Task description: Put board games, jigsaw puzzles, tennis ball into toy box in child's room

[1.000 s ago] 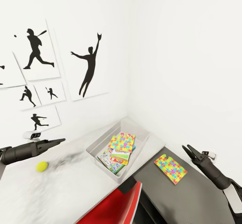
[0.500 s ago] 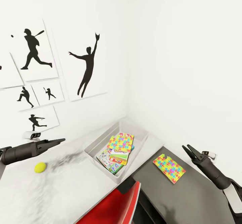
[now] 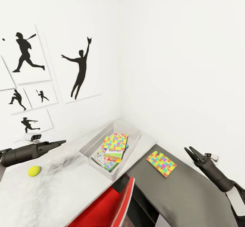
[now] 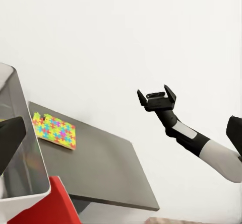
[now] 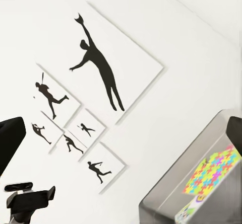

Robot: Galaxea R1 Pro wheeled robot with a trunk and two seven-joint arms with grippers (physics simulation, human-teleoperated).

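While both hover over table point(image 3: 68, 189), left hand point(image 3: 61, 142) looks open & empty, right hand point(image 3: 189, 151) spread, empty.

Two jigsaw puzzles are counted: one point(image 3: 115, 142) lying on top of the pile inside the toy box point(image 3: 89, 148), the other point(image 3: 161, 163) flat on the dark cabinet top at about four o'clock from the box. At least two board games point(image 3: 108, 158) are seen under the first puzzle; an exact count cannot be made. One tennis ball point(image 3: 34, 171) is counted at nine o'clock from the box. Six silhouette pictures point(image 3: 79, 69) are counted on the wall, and one red chair point(image 3: 109, 209).
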